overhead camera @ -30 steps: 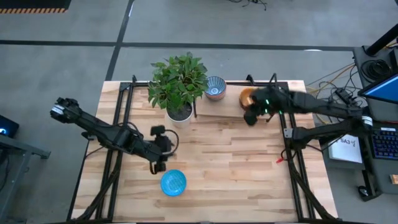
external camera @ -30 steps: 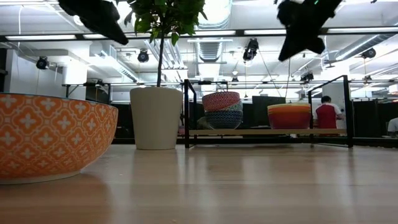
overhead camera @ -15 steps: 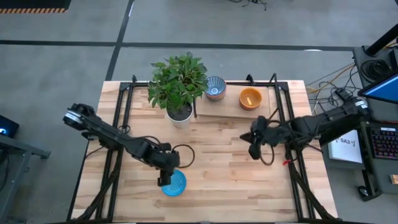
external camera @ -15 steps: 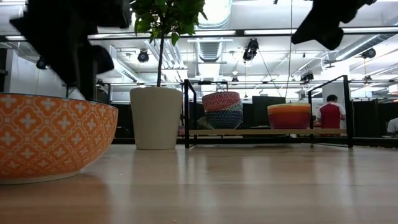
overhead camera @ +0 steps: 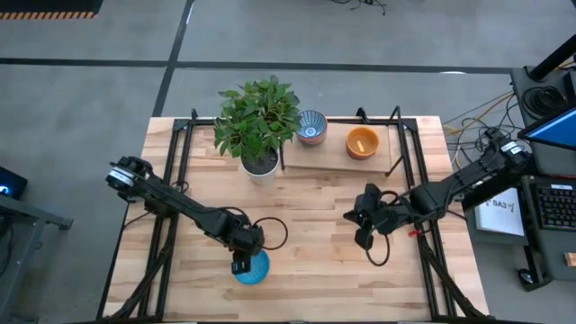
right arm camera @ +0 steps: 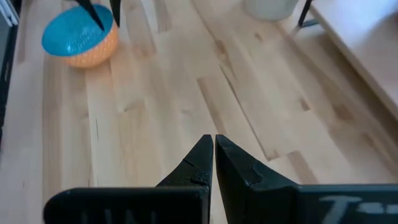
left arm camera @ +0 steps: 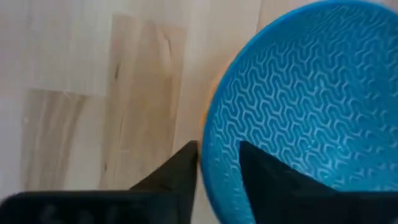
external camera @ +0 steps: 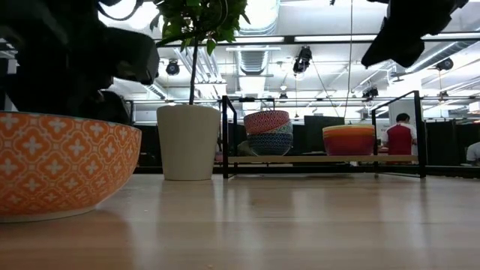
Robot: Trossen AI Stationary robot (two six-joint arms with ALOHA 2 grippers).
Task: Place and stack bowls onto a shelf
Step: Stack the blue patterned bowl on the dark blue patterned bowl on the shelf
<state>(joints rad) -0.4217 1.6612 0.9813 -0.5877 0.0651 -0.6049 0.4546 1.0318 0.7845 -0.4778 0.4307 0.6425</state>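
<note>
An orange patterned bowl [overhead camera: 252, 268] with a blue textured inside [left arm camera: 298, 106] rests on its base near the table's near edge; it fills the low view's left [external camera: 64, 165]. My left gripper [overhead camera: 239, 262] is open, down at the bowl's left rim, one finger [left arm camera: 177, 177] outside the wall and one [left arm camera: 267, 183] inside. My right gripper [overhead camera: 363, 236] is shut [right arm camera: 213, 149], in the air over mid-table to the right, touching nothing. The shelf [overhead camera: 328, 160] at the far edge carries a blue-white topped stack [overhead camera: 311, 126] and an orange-yellow stack [overhead camera: 363, 141]. My left gripper comes from above, pointing down, and stands astride the bowl's rim [left arm camera: 208, 155] on its left side. The outer finger lies close against the orange wall; the inner one shows a gap. Whether either finger touches the bowl, I cannot tell. The bowl sits on the table.
A white plant pot [overhead camera: 259, 166] with a leafy plant stands at the shelf's left end [external camera: 188, 141]. Black posts frame the shelf [external camera: 223, 135]. Both stacks show on the plank in the low view [external camera: 267, 131] [external camera: 349, 139]. Bare wood [overhead camera: 315, 216] lies between the arms.
My left gripper has moved toward the near edge and come down onto the bowl's rim. My right gripper has drawn back from the orange-yellow stack on the shelf toward the near edge, to over mid-table. The bowl has stayed in place.
</note>
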